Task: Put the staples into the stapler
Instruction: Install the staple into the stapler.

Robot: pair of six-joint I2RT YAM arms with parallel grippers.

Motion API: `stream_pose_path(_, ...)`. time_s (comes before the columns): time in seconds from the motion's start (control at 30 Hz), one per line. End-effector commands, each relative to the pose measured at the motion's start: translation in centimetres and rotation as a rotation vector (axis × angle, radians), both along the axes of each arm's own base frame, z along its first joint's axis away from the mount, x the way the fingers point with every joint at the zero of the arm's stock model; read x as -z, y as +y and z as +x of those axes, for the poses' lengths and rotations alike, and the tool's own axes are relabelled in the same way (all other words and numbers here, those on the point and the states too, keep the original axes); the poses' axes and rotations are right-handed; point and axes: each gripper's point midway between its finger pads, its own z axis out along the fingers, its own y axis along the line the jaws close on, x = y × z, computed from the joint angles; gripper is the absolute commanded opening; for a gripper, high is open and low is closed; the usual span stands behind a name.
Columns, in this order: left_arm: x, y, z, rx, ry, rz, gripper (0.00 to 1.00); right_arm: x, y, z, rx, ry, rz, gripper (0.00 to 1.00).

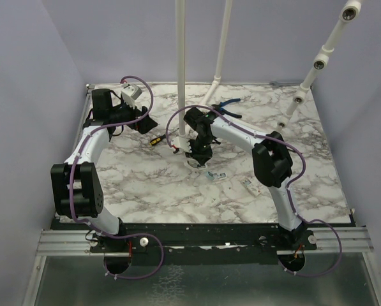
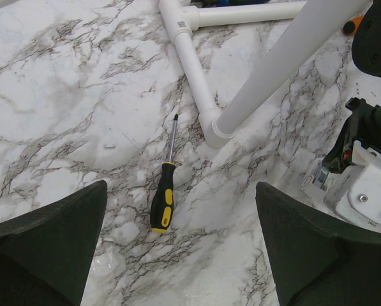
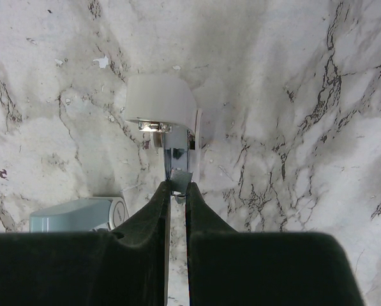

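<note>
Right pincer (image 3: 177,185): nearly closed, tips nipping a thin metal strip (image 3: 176,159). The strip runs straight ahead from the tips to the metal underside of a pale block (image 3: 158,102) on the bench (image 1: 318,159). Can't tell if the strip is staples or the stapler's own inner rail.

Stapler (image 3: 75,213): the blue-green body sits just beside one finger of the right pincer, back from the tips and low on the bench. It looks to be clear of that finger's flank. Can't tell whether the pale block ahead is joined to it. In the top view the right pincer points down at mid-bench and covers most of this.

Left pincer (image 2: 180,188): wide open, holding nothing, hanging over bare bench. A screwdriver (image 2: 163,204) with a yellow-black handle lies flat under the gap between its fingers and touches neither. Its tip points ahead toward the pipe frame (image 2: 190,70) but stops short of it. The right pincer's head is near, off to one side of the left pincer, and apart from it.
</note>
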Motion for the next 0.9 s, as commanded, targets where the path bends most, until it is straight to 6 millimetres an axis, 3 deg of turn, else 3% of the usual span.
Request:
stream_pose_path(0.0,-0.04,0.03,-0.38,0.018,-0.004,-0.009,0.99,0.72,0.24,0.05,-0.015,0.001,-0.01,0.08)
stream_pose_path(0.87,0.01,0.11,-0.32,0.016,-0.001,-0.01,0.99,1.51,-0.03,-0.38,-0.017,0.008,-0.029,0.08)
